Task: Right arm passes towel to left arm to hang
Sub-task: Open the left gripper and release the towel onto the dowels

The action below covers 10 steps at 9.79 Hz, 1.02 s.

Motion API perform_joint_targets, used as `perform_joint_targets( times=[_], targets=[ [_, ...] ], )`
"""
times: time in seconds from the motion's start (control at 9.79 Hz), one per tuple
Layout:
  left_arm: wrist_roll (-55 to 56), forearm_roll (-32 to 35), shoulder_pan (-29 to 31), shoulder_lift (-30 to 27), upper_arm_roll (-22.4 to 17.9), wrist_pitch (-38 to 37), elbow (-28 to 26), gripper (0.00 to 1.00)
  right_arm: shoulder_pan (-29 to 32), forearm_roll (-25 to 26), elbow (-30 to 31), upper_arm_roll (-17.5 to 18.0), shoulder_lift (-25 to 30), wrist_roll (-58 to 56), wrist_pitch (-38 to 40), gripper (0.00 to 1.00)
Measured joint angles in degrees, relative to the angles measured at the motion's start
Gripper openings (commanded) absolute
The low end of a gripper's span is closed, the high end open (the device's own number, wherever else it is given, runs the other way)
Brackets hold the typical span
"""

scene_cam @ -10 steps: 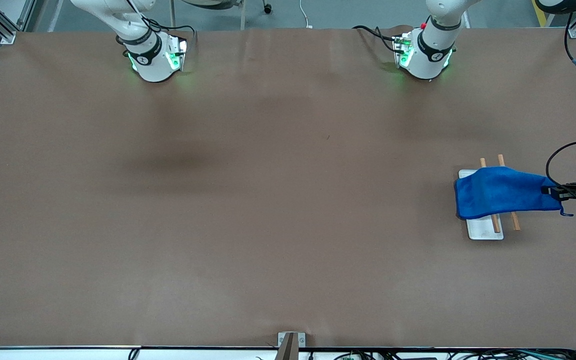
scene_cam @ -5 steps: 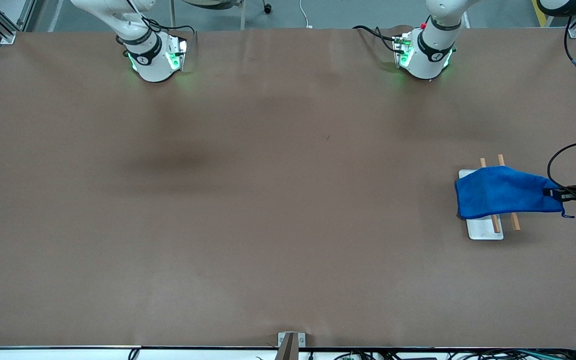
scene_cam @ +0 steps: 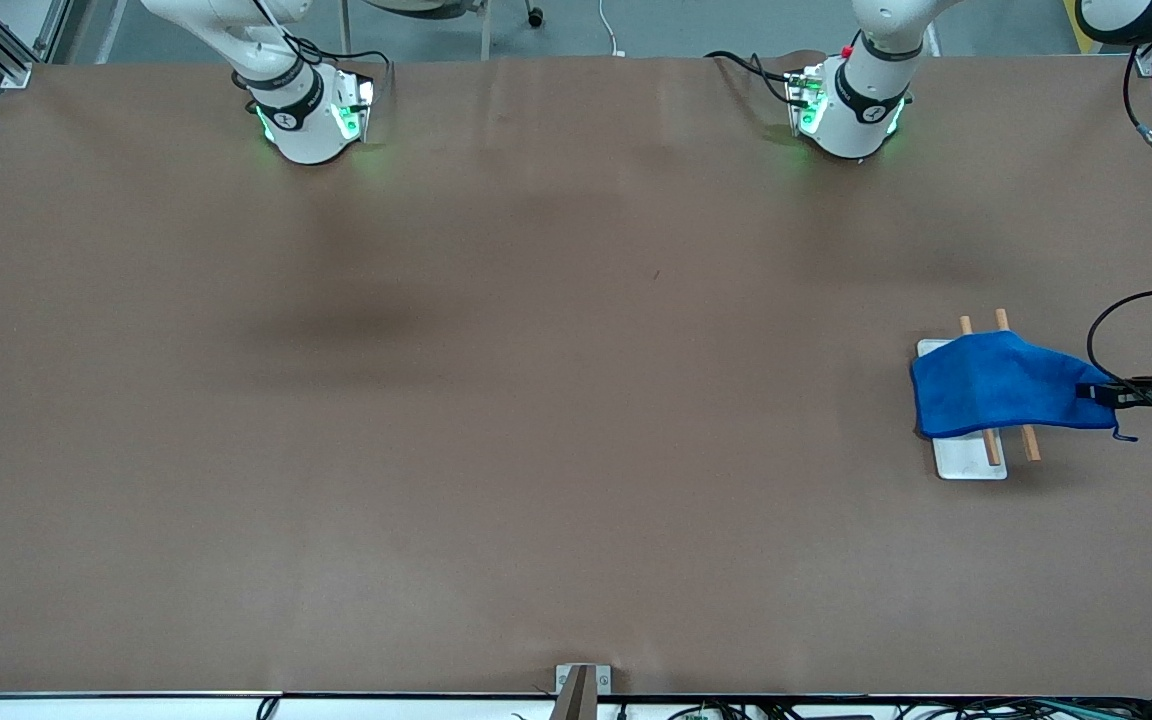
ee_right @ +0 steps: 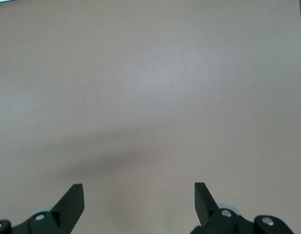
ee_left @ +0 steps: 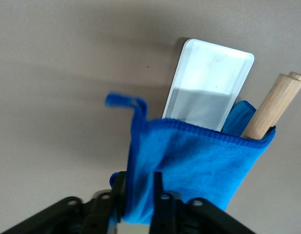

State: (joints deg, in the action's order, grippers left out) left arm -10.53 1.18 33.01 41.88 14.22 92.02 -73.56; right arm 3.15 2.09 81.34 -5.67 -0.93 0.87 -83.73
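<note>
1. The towel (scene_cam: 1001,385) is at the left arm's end of the table (scene_cam: 536,400), draped over two wooden rods (scene_cam: 1031,440) that stand above a white tray (scene_cam: 971,455).
2. From the front, one end of the towel hangs down over the tray. The other end is drawn out into a point toward the left gripper (scene_cam: 1106,392), which comes in from the table's edge.
3. The front view does not make clear how the left gripper's fingers sit on the cloth.
4. The left wrist view does: the left gripper (ee_left: 139,178) has its two black fingers (ee_left: 158,187) close together, with a fold of the towel (ee_left: 199,156) loose between them as they open.
5. That view also shows the corner loop (ee_left: 123,101) sticking up free above the hemmed edge. In the front view the loop (scene_cam: 1124,432) is just a small blue hook beside the gripper.
6. From the wrist, one rod (ee_left: 267,107) pokes out over the towel's top edge, and the tray (ee_left: 209,83) lies bare past it.
7. The right arm waits; its gripper is outside the front view.
8. The right wrist view shows the right gripper (ee_right: 139,195) spread wide over bare table, holding nothing.
</note>
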Motion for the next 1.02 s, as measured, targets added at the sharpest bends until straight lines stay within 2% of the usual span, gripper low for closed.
perform_joint_targets(
  times=[0.51,1.02],
  targets=[
    [-1.11,0.00,-0.29,-1.82,0.79,0.34,1.78,1.00,0.00,0.00,0.00,0.00,0.00,0.00,0.02,1.00],
    [10.22,0.00,-7.41,-15.41,2.00,-1.14,2.63,1.00,0.00,0.00,0.04,0.00,0.00,0.00,0.03,1.00]
  ],
)
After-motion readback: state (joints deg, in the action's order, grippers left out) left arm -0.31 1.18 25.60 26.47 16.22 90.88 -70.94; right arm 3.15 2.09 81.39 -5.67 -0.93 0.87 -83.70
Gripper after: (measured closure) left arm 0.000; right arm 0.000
